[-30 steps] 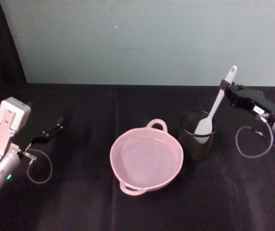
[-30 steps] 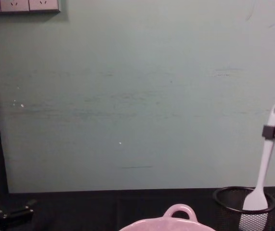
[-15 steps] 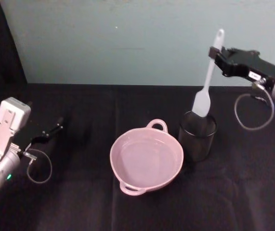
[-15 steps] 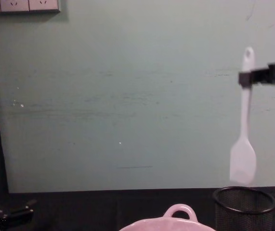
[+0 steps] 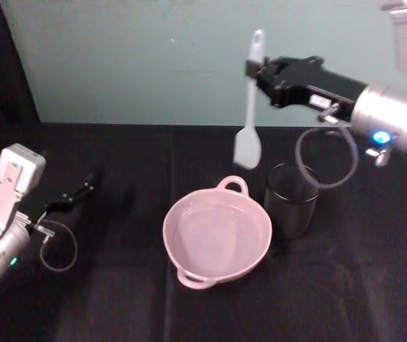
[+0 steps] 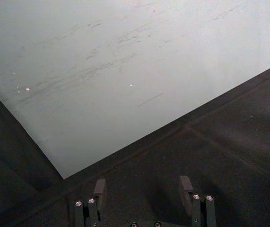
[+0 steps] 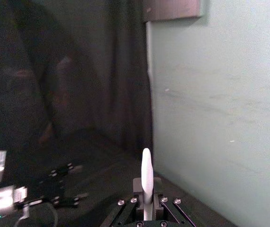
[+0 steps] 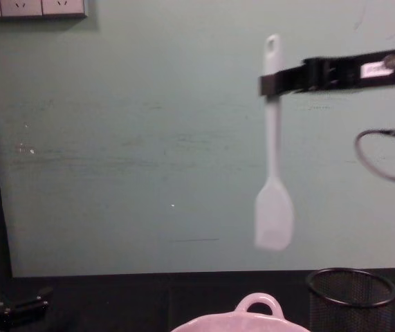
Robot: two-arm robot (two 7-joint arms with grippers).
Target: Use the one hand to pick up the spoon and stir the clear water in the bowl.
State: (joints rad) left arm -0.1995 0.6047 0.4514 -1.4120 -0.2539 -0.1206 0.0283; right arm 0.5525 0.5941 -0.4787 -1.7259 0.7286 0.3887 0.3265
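Observation:
My right gripper (image 5: 255, 70) is shut on the upper handle of the white spoon (image 5: 249, 128), which hangs upright in the air with its wide head down. The spoon (image 8: 273, 166) hovers above the far rim of the pale pink bowl (image 5: 217, 235), whose loop handle (image 8: 258, 303) peeks up in the chest view. Clear water lies in the bowl. In the right wrist view the spoon handle (image 7: 146, 182) stands edge-on between the fingers. My left gripper (image 5: 78, 192) rests open at the table's left, and its fingers (image 6: 187, 187) hold nothing.
A black wire-mesh cup (image 5: 291, 199) stands just right of the bowl, its rim (image 8: 351, 285) below the lifted spoon's level. A black cloth covers the table, and a pale green wall (image 8: 149, 138) runs behind it. A cable loop (image 5: 328, 160) hangs from my right wrist.
My right gripper lifted the spoon out of the mesh cup, then carried it leftward and higher, to above the bowl's far rim. The left arm has not moved.

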